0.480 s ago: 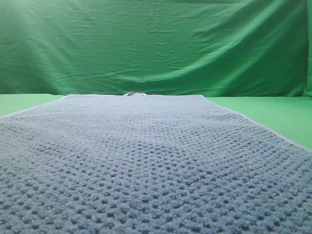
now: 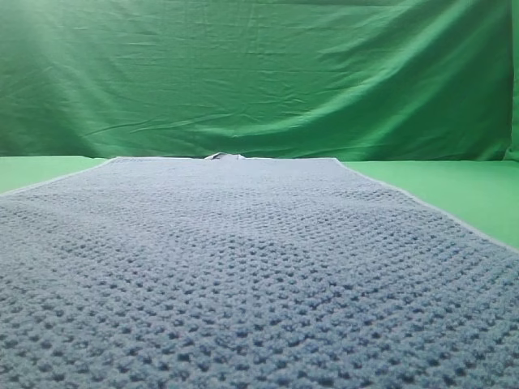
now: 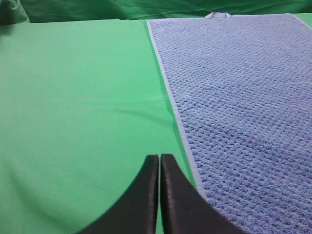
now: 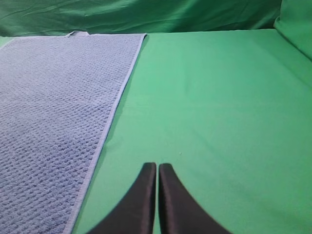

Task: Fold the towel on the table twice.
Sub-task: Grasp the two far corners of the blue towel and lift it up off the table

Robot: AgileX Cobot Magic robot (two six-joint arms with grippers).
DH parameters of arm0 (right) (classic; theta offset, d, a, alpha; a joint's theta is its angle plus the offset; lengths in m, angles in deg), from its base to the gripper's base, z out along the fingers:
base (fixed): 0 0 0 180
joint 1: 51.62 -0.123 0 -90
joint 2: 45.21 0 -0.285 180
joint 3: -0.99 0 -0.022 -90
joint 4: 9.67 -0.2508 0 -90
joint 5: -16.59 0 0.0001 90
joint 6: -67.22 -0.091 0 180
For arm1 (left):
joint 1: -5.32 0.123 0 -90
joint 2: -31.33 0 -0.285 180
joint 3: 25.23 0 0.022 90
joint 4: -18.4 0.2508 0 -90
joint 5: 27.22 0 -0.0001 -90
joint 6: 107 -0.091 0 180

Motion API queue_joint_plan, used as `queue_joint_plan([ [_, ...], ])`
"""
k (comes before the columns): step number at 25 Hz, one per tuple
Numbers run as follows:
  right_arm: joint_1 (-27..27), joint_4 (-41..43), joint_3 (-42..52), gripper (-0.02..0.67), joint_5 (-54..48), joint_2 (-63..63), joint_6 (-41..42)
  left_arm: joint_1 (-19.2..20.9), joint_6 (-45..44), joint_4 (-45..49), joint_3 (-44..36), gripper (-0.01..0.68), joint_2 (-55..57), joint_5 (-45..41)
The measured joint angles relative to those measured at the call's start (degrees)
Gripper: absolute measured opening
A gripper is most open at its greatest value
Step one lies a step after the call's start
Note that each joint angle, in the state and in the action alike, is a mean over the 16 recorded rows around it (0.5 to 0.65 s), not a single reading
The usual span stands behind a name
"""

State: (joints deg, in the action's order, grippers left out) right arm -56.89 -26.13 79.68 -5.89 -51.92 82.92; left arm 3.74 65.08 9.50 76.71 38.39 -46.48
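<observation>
The blue-grey waffle-weave towel (image 2: 243,267) lies spread flat on the green table (image 2: 462,186), with a small tag (image 2: 225,156) at its far hem. In the left wrist view the towel (image 3: 243,107) fills the right side, and my left gripper (image 3: 159,163) hovers shut over bare table just left of its pale hem, holding nothing. In the right wrist view the towel (image 4: 48,117) lies at the left, and my right gripper (image 4: 157,170) is shut and empty over the table (image 4: 219,107), a short way right of the towel's edge. Neither gripper shows in the exterior view.
A wrinkled green backdrop curtain (image 2: 259,73) hangs behind the table. Bare green table (image 3: 73,107) stretches to the left of the towel and also to its right. A raised green fold (image 4: 295,19) sits at the far right corner.
</observation>
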Motion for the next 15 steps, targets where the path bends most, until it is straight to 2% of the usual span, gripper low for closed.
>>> queue_joint_plan([
  [15, 0.00, -0.38, 0.00, 0.000, 0.08, 0.00, 0.00, 0.08, 0.00, -1.75, -0.03, 0.000, 0.00, 2.57],
])
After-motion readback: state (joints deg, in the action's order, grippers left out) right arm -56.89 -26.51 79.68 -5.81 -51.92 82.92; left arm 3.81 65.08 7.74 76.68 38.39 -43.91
